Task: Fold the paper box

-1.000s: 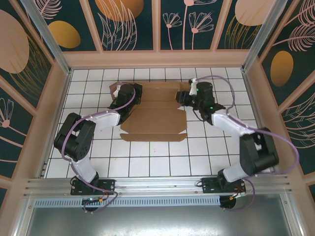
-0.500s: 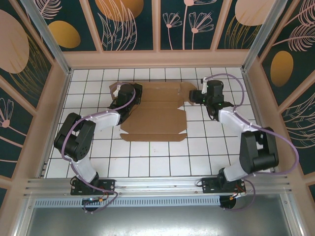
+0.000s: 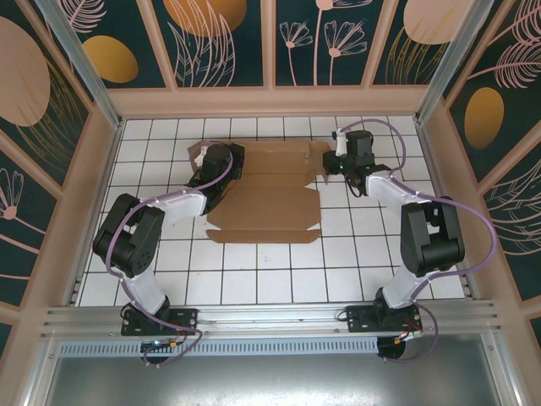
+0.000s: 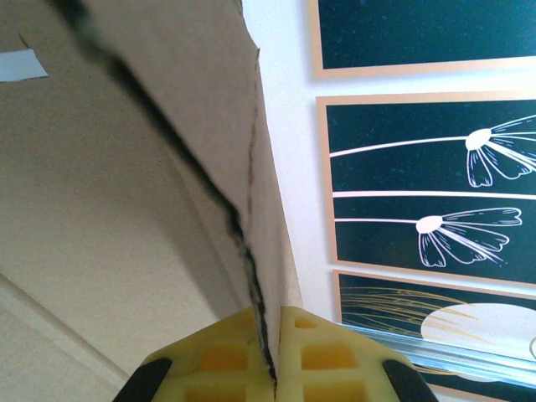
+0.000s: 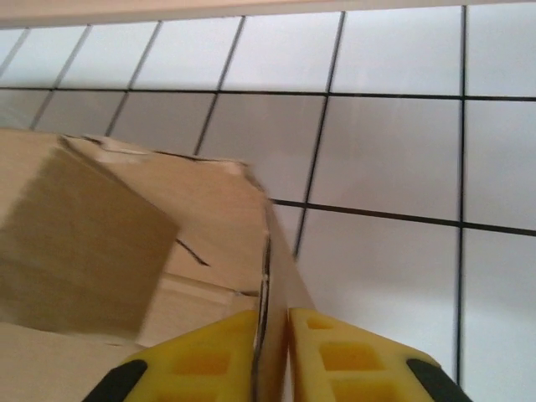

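You have open tiles on the table (image 3: 279, 271) between the paper box (image 3: 270, 199) and the arm bases. The left arm (image 3: 127, 237) blocks the box's left side and the right arm (image 3: 431, 241) its right. Behind it, a narrow strip of tiles meets the back wall (image 3: 270, 100).

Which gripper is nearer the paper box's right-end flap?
Right. The right gripper has its jaws shut on that flap at the far right corner of the paper box; the left gripper is clamped on the opposite, left edge.
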`<state>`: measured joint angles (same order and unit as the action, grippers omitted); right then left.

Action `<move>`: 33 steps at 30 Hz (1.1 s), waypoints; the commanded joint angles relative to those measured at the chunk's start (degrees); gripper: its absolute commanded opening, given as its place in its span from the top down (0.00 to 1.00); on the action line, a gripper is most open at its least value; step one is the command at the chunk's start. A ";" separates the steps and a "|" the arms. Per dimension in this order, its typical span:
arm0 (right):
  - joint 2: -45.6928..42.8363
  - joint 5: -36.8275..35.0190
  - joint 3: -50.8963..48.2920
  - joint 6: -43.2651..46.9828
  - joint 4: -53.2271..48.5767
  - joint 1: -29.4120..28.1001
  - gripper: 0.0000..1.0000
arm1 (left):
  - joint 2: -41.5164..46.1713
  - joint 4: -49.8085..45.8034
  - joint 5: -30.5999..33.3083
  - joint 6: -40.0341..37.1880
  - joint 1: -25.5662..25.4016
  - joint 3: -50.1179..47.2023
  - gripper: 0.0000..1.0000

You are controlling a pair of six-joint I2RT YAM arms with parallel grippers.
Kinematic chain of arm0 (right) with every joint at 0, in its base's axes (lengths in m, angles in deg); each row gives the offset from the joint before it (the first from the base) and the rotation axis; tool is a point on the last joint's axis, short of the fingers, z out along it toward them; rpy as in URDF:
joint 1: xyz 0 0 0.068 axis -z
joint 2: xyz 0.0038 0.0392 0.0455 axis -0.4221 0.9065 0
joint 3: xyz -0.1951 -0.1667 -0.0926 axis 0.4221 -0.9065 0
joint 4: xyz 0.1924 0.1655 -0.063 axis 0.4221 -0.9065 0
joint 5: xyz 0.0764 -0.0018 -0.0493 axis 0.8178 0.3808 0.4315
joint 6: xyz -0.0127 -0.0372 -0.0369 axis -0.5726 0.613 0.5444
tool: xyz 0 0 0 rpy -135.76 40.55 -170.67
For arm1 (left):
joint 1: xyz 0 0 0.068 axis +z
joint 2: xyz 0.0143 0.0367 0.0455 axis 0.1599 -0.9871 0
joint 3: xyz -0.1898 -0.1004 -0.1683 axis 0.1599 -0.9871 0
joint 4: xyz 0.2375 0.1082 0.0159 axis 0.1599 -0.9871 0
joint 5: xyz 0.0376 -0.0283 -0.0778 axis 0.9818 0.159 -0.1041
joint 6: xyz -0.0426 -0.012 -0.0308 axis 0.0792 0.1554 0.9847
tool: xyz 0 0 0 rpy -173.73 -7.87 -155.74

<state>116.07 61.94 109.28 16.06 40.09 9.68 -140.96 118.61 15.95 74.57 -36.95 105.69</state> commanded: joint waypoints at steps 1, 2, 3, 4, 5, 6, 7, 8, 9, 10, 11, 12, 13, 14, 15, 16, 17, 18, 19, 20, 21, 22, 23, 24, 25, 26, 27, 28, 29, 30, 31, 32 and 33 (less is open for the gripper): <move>-2.04 -0.05 -1.07 -7.10 5.17 -4.51 0.90 | -2.22 -8.09 -1.77 -0.44 -0.12 -0.57 1.00; -1.75 -3.47 -0.74 -9.75 5.26 -6.09 0.94 | -2.27 -8.16 -1.88 -0.44 -0.11 -0.56 1.00; -1.31 -6.60 -0.21 -12.48 5.09 -7.34 0.95 | -2.33 -8.25 -1.88 -0.35 -0.12 -0.57 1.00; -0.54 -8.74 0.65 -15.62 4.64 -8.41 0.95 | -2.33 -8.21 -1.88 -0.35 -0.08 -0.56 1.00; 0.24 -10.17 1.56 -18.35 3.97 -9.30 0.95 | -2.21 -8.25 -1.73 -0.28 -0.11 -0.57 1.00; 1.12 -11.85 2.71 -20.97 3.22 -10.09 0.95 | -2.12 -8.25 -1.58 -0.26 -0.16 -0.57 1.00; 2.14 -12.40 3.77 -22.55 2.21 -10.52 0.95 | -2.08 -8.33 -1.46 -0.22 -0.14 -0.57 1.00; 2.83 -13.72 4.70 -23.68 0.94 -10.73 0.95 | -2.02 -8.36 -1.44 -0.09 -0.13 -0.60 1.00; 3.08 -14.74 5.24 -24.32 -0.16 -10.69 0.95 | -1.93 -8.45 -1.36 0.00 -0.11 -0.57 1.00; 3.05 -15.93 5.28 -24.55 -0.97 -10.56 0.95 | -1.80 -8.57 -1.35 -0.02 -0.11 -0.53 1.00; 2.53 -16.06 4.88 -24.06 -1.01 -10.15 0.93 | -1.62 -8.74 -1.29 -0.12 -0.07 -0.57 1.00; 1.82 -14.63 4.06 -23.19 -0.48 -9.76 0.89 | -1.51 -8.95 -1.18 -0.24 -0.12 -0.57 1.00; 0.54 -11.79 2.69 -21.56 0.88 -8.98 0.83 | -1.38 -9.11 -0.96 -0.35 -0.11 -0.57 1.00; -1.20 -8.84 1.16 -19.60 2.24 -8.23 0.71 | -1.28 -9.31 -0.92 -0.51 -0.12 -0.57 1.00; -3.03 -6.03 -0.29 -17.57 3.40 -7.74 0.61 | -1.18 -9.64 -0.79 -0.75 -0.14 -0.57 1.00; -5.41 -2.66 -2.21 -14.97 4.82 -7.06 0.50 | -1.29 -10.10 -0.90 -1.09 -0.11 -0.57 1.00; -7.96 0.92 -3.86 -12.89 5.92 -6.20 0.43 | -1.46 -10.46 -1.00 -1.54 -0.09 -0.53 1.00; -10.05 3.48 -5.02 -11.59 6.57 -5.23 0.41 | -1.53 -10.67 -1.15 -1.72 -0.12 -0.57 1.00; -12.67 7.59 -6.29 -10.40 7.79 -3.64 0.39 | -1.81 -10.71 -1.39 -1.84 -0.12 -0.57 1.00; -14.65 11.38 -7.63 -9.66 9.43 -2.02 0.39 | -1.95 -10.76 -1.57 -1.91 -0.06 -0.57 1.00; -16.88 14.20 -8.96 -9.42 11.42 -0.09 0.39 | -2.08 -10.78 -1.70 -2.09 -0.12 1.16 1.00; -18.81 14.98 -10.16 -9.27 13.73 1.72 0.39 | -2.23 -10.93 -1.88 -2.31 -0.17 1.34 1.00; -20.10 14.18 -11.13 -9.08 15.49 3.08 0.39 | -2.21 -11.12 -1.91 -2.61 -0.12 1.49 1.00; -21.23 12.15 -12.00 -8.41 17.37 4.45 0.40 | -2.14 -11.38 -1.88 -3.01 -0.11 1.64 1.00; -21.66 9.49 -12.80 -6.58 18.92 5.88 0.41 | -2.08 -11.64 -1.88 -3.45 -0.12 1.92 1.00; -21.72 5.54 -13.00 -5.21 19.64 6.69 0.42 | -1.99 -12.00 -1.82 -3.87 -0.10 2.06 1.00; -21.11 2.25 -12.74 -3.45 19.63 7.63 0.43 | -1.82 -12.47 -1.66 -4.36 -0.12 2.20 1.00; -19.80 1.21 -12.21 -1.09 19.45 8.92 0.45 | -1.59 -12.84 -1.54 -4.84 -0.12 2.41 1.00; -18.19 -0.54 -11.46 0.89 18.58 9.66 0.47 | -1.47 -13.10 -1.45 -5.19 -0.12 2.50 1.00; -15.72 -1.01 -9.93 3.79 16.97 10.52 0.49 | -1.46 -13.17 -1.44 -5.38 -0.11 2.50 1.00; -13.29 0.22 -8.88 7.09 15.99 11.19 0.50 | -1.35 -13.18 -1.44 -5.58 -0.11 2.53 1.00; -11.42 0.96 -8.56 10.02 15.74 11.38 0.50 | -1.38 -13.17 -1.52 -5.69 -0.11 2.44 1.00; -9.13 2.26 -8.09 13.55 15.25 11.42 0.52 | -1.24 -13.19 -1.61 -5.84 -0.11 2.43 1.00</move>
<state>101.73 64.43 99.90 17.85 56.90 20.52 -141.23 113.91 15.60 71.58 -36.38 108.29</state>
